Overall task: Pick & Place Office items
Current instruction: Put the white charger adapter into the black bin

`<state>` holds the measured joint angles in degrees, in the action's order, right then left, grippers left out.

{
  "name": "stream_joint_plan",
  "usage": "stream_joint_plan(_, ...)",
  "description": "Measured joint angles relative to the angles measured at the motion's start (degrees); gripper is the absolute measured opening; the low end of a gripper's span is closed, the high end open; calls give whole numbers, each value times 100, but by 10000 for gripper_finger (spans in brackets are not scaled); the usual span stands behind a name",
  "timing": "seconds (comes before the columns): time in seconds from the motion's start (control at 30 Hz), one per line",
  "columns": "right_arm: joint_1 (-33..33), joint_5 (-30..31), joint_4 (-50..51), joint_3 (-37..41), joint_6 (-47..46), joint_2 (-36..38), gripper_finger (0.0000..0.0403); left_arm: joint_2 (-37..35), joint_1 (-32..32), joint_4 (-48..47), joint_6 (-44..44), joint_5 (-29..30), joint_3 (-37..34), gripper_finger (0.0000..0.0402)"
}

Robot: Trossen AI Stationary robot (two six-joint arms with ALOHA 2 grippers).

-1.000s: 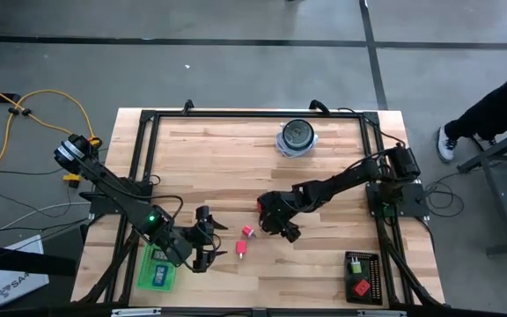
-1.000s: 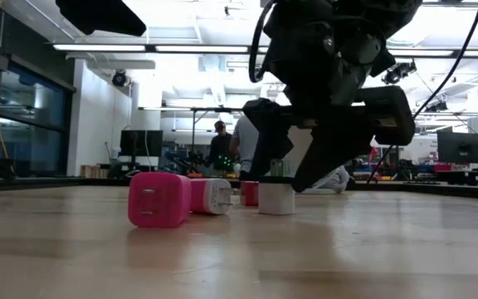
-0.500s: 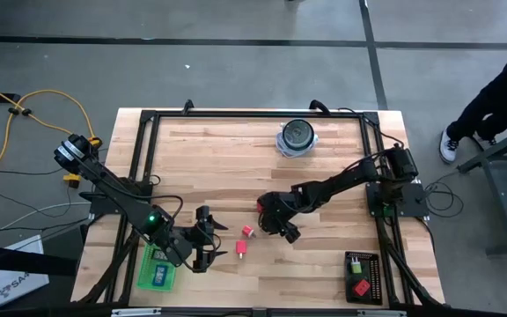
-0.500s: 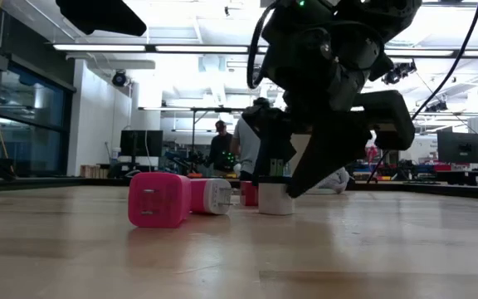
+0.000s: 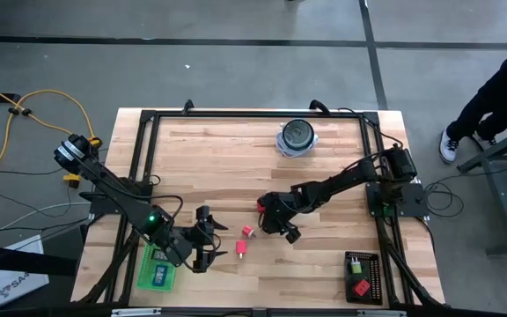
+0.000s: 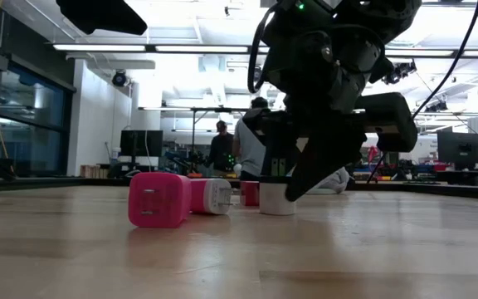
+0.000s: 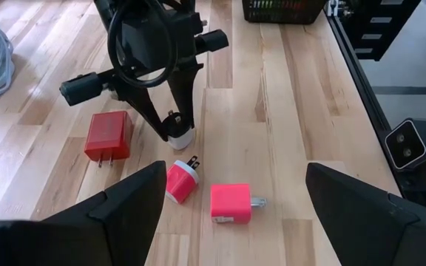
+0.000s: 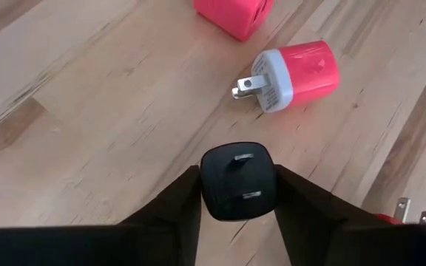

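Note:
A small white charger with a black pronged top (image 8: 237, 181) stands on the wooden table, and my right gripper (image 5: 276, 225) is shut on it near the table's middle. Beside it lie a red charger (image 7: 108, 137), a pink-and-white charger (image 7: 181, 180) and a pink cube charger (image 7: 231, 203), each resting on one side. My left gripper (image 5: 203, 239) hovers open to the left of these, holding nothing. My right gripper pinches the charger's two opposite sides (image 8: 206, 189) between its two fingers. The fingers slant down from the table's right side. The charger stands upright with its pronged top up and its base (image 6: 276, 208) on the table.
A round blue-white object with a dark top (image 5: 296, 137) sits near the far edge. A green tray (image 5: 158, 269) lies at the near left. A black tray (image 5: 360, 278) holding a red piece lies at the near right. People stand in the room beyond the table.
My right gripper has shut its fingers onto the black-topped charger while staying in place. The charger has stayed standing on the table.

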<state>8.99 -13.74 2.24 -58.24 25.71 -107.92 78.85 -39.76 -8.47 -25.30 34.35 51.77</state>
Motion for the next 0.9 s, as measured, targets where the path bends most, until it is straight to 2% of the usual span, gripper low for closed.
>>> stream_joint_plan(0.73,0,4,-25,0,0,8,133,0,0,0,1,0,0,317)
stream_joint_plan(0.9,0,46,81,0,-16,231,133,0,0,0,2,0,0,317)
